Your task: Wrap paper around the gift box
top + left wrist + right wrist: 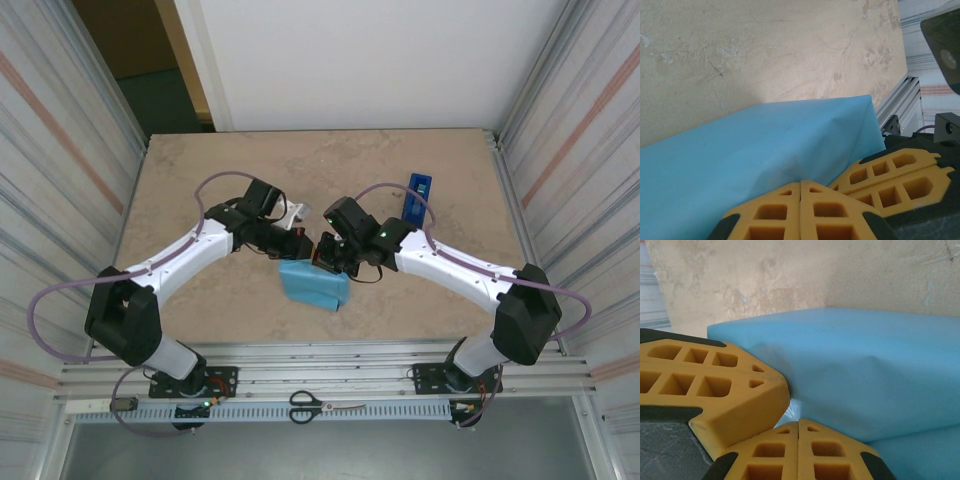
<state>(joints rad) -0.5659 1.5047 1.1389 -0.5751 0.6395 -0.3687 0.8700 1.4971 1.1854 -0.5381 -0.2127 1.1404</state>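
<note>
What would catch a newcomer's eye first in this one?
The sky-blue paper, folded into a parcel at the centre of the table, stands out against the beige top. The left gripper and right gripper, both shut, sit side by side against the parcel's far edge. A dark-blue tape dispenser lies far right, and scissors rest on the rail by the arm bases.
</note>
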